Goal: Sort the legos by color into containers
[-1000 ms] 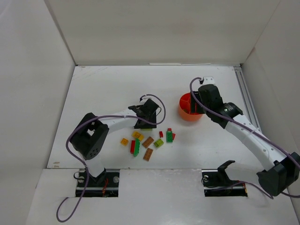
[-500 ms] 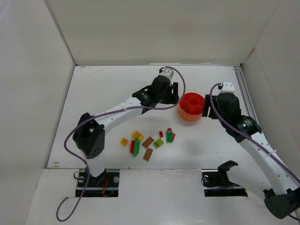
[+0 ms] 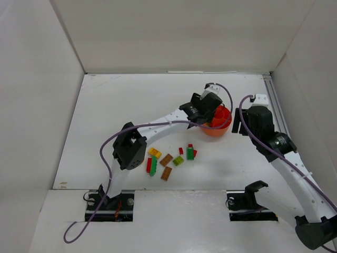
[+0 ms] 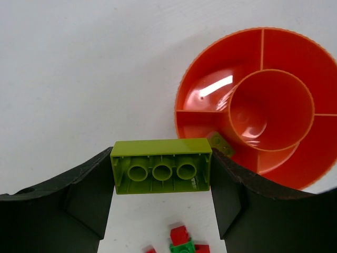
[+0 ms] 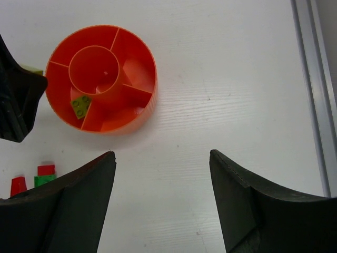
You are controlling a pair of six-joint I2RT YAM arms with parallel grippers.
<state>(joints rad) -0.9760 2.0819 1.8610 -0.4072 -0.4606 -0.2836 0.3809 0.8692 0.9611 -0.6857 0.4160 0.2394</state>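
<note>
My left gripper (image 3: pixel 209 109) is shut on a lime brick (image 4: pixel 162 166), held endwise between the jaws, underside tubes facing the camera. It hovers at the left rim of the orange-red bowl (image 3: pixel 216 130). The bowl (image 4: pixel 196 89) has a round centre cup and outer compartments; one compartment holds a small lime brick (image 4: pixel 221 143), also visible in the right wrist view (image 5: pixel 80 107). My right gripper (image 5: pixel 161 155) is open and empty, just right of the bowl (image 5: pixel 148 103). Loose bricks lie in front: yellow (image 3: pixel 155 153), brown (image 3: pixel 166 159), lime (image 3: pixel 178 161), and a green and red stack (image 3: pixel 190 152).
The left arm's elbow (image 3: pixel 129 152) sits over the left end of the brick pile. A red and green pair (image 3: pixel 151 166) and a second brown brick (image 3: pixel 166 173) lie beside it. A metal rail (image 3: pixel 276 113) runs along the right wall. White walls enclose the table.
My left gripper has carried the lime brick from the pile to the bowl's left rim. My right gripper has drawn back from over the bowl to its right side.
</note>
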